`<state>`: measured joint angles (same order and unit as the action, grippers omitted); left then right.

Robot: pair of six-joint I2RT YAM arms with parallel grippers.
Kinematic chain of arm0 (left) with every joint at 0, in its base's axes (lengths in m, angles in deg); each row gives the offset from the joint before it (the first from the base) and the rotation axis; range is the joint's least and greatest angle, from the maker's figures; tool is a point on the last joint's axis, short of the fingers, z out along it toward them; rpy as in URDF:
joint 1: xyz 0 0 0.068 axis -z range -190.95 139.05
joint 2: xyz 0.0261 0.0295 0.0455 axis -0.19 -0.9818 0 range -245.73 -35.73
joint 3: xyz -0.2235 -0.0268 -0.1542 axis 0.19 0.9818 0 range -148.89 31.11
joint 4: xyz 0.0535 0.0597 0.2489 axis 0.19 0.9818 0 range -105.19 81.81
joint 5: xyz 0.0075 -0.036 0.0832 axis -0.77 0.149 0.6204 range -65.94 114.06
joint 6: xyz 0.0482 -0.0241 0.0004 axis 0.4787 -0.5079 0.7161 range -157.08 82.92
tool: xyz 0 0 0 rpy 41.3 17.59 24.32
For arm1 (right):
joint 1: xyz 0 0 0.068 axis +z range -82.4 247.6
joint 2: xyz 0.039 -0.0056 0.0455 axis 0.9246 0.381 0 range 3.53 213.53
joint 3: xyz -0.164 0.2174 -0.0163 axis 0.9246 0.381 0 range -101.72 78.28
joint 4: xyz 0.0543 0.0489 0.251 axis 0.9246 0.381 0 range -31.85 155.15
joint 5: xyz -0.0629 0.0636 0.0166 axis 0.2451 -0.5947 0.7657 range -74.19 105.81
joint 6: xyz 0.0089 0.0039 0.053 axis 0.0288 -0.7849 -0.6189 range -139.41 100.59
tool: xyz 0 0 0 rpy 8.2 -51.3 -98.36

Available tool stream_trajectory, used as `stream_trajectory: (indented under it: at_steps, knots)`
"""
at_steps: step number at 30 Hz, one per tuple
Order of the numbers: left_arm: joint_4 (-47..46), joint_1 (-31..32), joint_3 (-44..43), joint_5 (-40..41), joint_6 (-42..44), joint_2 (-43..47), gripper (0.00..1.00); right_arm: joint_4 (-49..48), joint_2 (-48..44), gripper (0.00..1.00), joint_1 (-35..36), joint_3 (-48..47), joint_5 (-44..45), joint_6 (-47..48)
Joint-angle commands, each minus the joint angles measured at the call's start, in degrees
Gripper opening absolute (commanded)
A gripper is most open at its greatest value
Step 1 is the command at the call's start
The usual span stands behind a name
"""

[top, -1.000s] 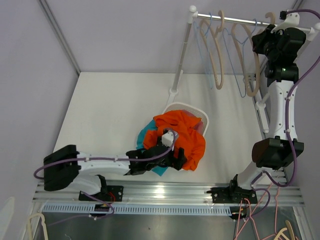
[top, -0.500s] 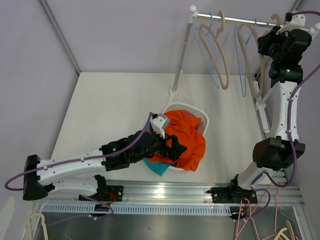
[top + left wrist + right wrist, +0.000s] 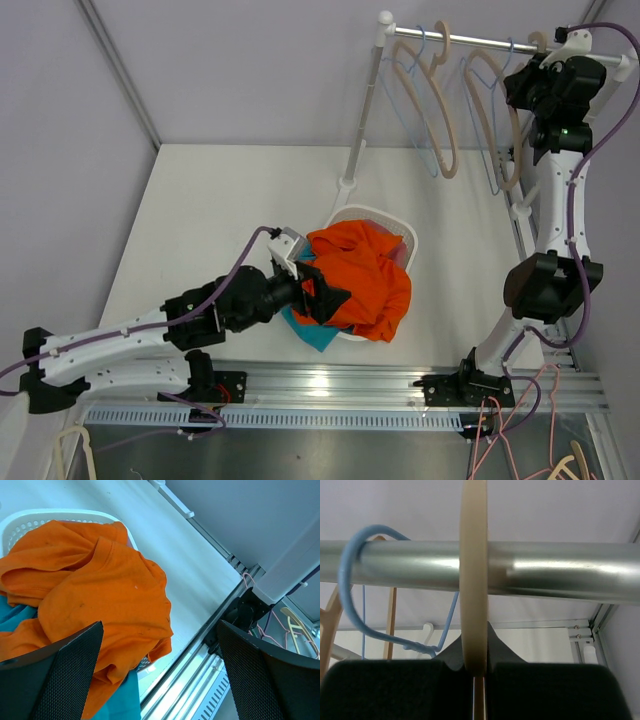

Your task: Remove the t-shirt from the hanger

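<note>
Orange cloth t-shirt [image 3: 365,275] lies in white plastic basket [image 3: 372,211], mid-frame (job looks done). Left gripper [image 3: 159,630] gapes empty; right gripper [image 3: 479,672] pinches bare beige hanger [image 3: 473,555], upper right.

Top overlooks all; left wrist close on t-shirt [image 3: 105,595], right close on hanger [image 3: 473,540]
</note>
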<state>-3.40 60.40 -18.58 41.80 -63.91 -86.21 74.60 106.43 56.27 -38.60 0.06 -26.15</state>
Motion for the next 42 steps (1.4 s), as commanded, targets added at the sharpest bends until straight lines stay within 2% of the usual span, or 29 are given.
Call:
stream_trajectory:
  at_steps: [1,4,5,7,8,13,18,19,24,27,29,31,42]
  knots:
    - [1.39,0.37,-0.14,1.42,1.60,3.89,0.99,-0.89,0.55,0.00,0.52,-3.35,-0.60,1.12]
    - [2.53,0.37,-0.41,2.30,2.22,6.26,0.99,0.07,0.73,0.00,0.87,-3.18,-0.60,1.12]
    - [3.32,0.28,-0.41,2.56,2.31,6.79,0.99,0.51,0.38,0.05,0.96,-3.27,-0.25,1.03]
    - [4.20,0.37,-1.02,3.53,2.66,7.76,0.99,1.83,-0.49,0.22,0.96,-2.83,1.06,0.86]
    - [5.42,0.28,-1.37,3.97,2.83,8.02,1.00,2.36,-1.89,0.40,0.96,-2.65,1.59,0.85]
    - [7.98,0.37,-2.16,6.96,3.45,11.27,1.00,4.46,-10.06,0.59,0.96,2.09,6.85,1.56]
    - [11.14,0.37,-3.30,8.36,3.19,14.18,1.00,10.96,-21.75,0.94,1.22,8.76,12.67,3.92]
    - [12.19,0.28,-3.31,8.89,3.19,14.61,0.99,11.58,-26.55,0.99,1.23,10.78,13.37,3.93]
    - [14.48,0.37,-3.39,10.03,3.10,18.57,1.00,15.71,-40.20,0.99,1.23,23.68,15.66,1.83]
    - [16.50,0.37,-4.01,12.14,2.92,20.94,0.99,18.69,-48.21,1.00,1.23,27.92,17.42,-2.56]
    - [18.35,0.28,-4.27,14.07,2.92,22.35,0.99,20.02,-53.64,0.99,1.23,31.35,16.46,-7.20]
    - [19.67,0.28,-4.80,14.60,3.54,24.45,0.99,20.73,-56.82,0.99,1.31,34.68,11.21,-9.16]
    - [25.81,0.28,-4.01,18.56,1.96,34.66,1.00,26.97,-65.89,0.99,1.14,35.93,3.44,-14.17]
